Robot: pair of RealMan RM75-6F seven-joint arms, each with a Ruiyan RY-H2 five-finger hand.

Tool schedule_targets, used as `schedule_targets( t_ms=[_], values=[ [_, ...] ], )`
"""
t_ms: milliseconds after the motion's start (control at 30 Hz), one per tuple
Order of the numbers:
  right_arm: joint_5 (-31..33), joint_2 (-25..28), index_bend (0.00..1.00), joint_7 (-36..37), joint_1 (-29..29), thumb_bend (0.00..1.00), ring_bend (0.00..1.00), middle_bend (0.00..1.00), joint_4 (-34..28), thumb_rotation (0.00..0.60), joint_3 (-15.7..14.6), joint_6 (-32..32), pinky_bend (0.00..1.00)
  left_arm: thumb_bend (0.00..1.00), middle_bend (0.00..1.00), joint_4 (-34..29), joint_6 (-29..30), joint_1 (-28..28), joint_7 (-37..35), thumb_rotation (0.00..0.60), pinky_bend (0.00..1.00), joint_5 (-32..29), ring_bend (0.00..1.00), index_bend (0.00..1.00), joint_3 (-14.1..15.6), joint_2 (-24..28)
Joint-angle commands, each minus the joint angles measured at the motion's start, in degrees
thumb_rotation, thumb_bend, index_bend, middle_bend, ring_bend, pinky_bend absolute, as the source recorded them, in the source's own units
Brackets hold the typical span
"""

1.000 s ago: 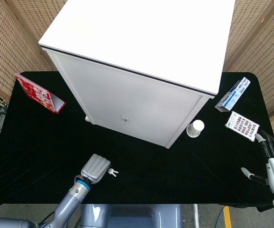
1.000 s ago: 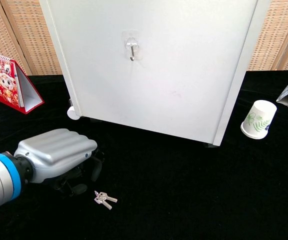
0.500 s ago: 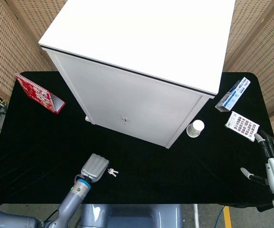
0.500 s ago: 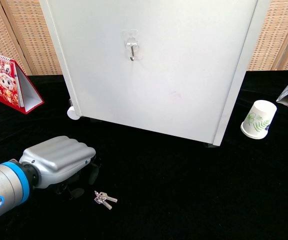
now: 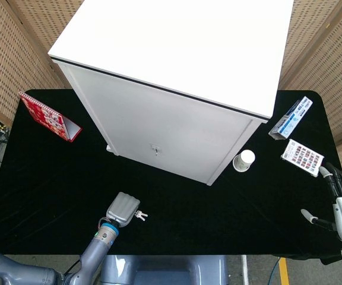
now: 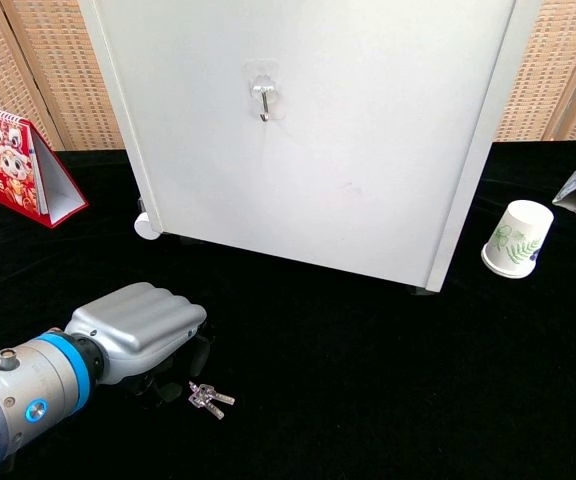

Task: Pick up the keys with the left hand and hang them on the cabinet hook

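Taking the tall white cabinet (image 5: 177,77) as the landmark and going left to right: a red desk calendar (image 5: 49,116) stands off the cabinet's left side on the black tabletop (image 5: 34,178). In front of the cabinet's face, the grey left robot hand (image 6: 138,325) has shifted right and toward the small bunch of silver keys (image 6: 207,398) over the last second; its fingers are curled under the palm with their tips just beside the keys, but whether they touch them cannot be told, and the keys still lie flat on the tabletop, not yet lifted. That suggests the grasp is just being set up, and the small metal hook (image 6: 263,100) on the cabinet's front face is bare. Off the cabinet's right front corner, a white paper cup with a green leaf print (image 6: 517,238) stands upside down; its inside is not visible. Farther right are a blue-and-white carton (image 5: 291,117) and a white patterned card (image 5: 302,157). The dark right robot hand (image 5: 340,196) is held up over the tabletop's right edge, fingers loosely apart, holding nothing.
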Motion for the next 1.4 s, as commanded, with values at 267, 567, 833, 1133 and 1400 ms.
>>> schedule_targets(
  t_ms=[267,567,833,1133,1400],
  values=[
    [-0.07,0.01,0.01,0.47,-0.01,0.12,0.00,0.00,0.02,0.600,0.05,0.12,0.00,0.41,0.90,1.32,0.38,-0.89,-0.65,0.600,0.79,-0.35,0.87,0.46,0.61,-1.29],
    [-0.03,0.04,0.01,0.85,-0.06,0.12,0.00,0.00,0.08,0.600,0.08,0.16,0.00,0.41,0.90,2.56,0.80,-1.40,-0.97,0.600,0.79,-0.71,0.87,0.49,0.86,-1.84],
    [0.07,0.13,0.01,1.26,-0.08,0.12,0.00,0.00,0.10,0.600,0.13,0.15,0.00,0.41,0.90,3.26,0.75,-1.69,-1.36,0.600,0.79,-1.07,0.87,0.50,1.16,-2.42],
    [-0.22,0.05,0.01,1.60,-0.11,0.12,0.00,0.00,0.18,0.600,0.13,0.43,0.00,0.42,0.90,4.06,1.07,-1.82,-1.82,0.600,0.79,-0.59,0.87,0.51,1.51,-3.14],
    [-0.48,-0.03,0.01,2.39,-0.19,0.12,0.00,0.00,0.43,0.600,0.23,0.95,0.00,0.46,0.90,4.87,1.20,-1.66,-2.17,0.600,0.79,-0.54,0.87,0.51,1.89,-3.77]
  ],
)
